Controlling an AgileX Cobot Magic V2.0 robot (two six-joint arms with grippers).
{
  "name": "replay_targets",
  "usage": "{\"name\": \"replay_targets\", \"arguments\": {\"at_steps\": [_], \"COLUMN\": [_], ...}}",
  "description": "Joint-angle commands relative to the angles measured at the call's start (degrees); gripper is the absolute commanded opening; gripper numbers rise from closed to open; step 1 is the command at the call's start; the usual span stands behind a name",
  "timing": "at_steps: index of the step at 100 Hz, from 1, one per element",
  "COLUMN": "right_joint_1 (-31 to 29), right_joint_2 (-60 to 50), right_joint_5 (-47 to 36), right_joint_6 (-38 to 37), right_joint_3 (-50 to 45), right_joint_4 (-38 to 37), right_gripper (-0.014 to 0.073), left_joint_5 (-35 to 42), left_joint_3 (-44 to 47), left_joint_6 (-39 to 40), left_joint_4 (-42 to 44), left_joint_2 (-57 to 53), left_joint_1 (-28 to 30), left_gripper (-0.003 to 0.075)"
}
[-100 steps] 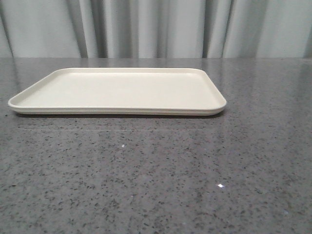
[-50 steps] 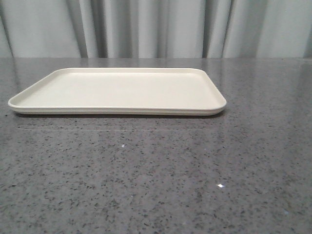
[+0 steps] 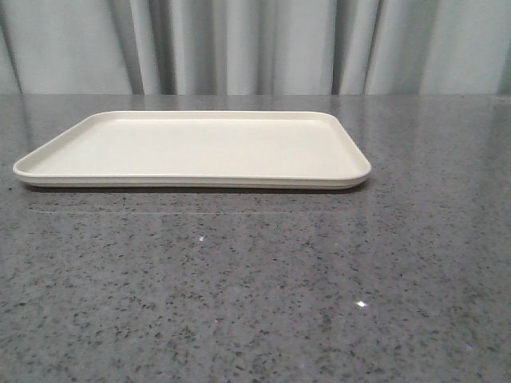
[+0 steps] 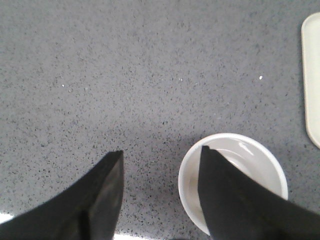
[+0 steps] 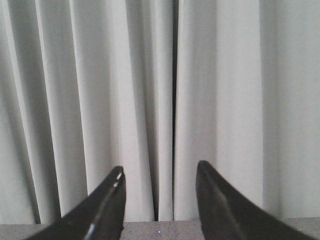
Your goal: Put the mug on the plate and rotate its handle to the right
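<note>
The plate (image 3: 192, 150) sits flat on the grey speckled table (image 3: 255, 287), nothing on it. The mug (image 4: 233, 181) stands upright on the table off the plate's edge, a corner of the plate showing nearby in the left wrist view. The left gripper (image 4: 161, 160) is spread, 1 finger (image 4: 235, 200) over the mug's mouth, the other outside it. The right gripper (image 5: 160, 170) is spread too, facing the curtain (image 5: 160, 100)

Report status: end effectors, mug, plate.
Left end effector open, one finger inside mug, unlifted. Right end effector open, facing curtain. Plate bare. No obstructions seen.
</note>
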State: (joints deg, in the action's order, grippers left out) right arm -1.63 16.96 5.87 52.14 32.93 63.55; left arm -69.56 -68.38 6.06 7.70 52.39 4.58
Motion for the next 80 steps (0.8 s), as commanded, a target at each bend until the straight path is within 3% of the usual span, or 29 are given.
{"name": "replay_targets", "arguments": {"at_steps": [1,49,80], "right_joint_1": [-0.3,-0.3,-0.3], "right_joint_2": [1.0,1.0,1.0], "right_joint_5": [-1.7,0.7,1.0], "right_joint_6": [0.6,0.6,0.6], "right_joint_3": [2.0,2.0,2.0], "right_joint_4": [-0.1,-0.1,-0.1], "right_gripper": [0.0351,0.0351,0.0351], "left_joint_5": [1.3,-2.7,-0.8], "left_joint_3": [-1.8,-1.6,5.2], "left_joint_6": [-1.5,-5.2,-5.2], "left_joint_4": [-1.1,-5.2,-5.2], "left_joint_2": [1.6,5.2,7.1], "left_joint_1": [-0.4,-0.4,-0.4], "left_gripper": [0.0333,0.0333,0.0333]}}
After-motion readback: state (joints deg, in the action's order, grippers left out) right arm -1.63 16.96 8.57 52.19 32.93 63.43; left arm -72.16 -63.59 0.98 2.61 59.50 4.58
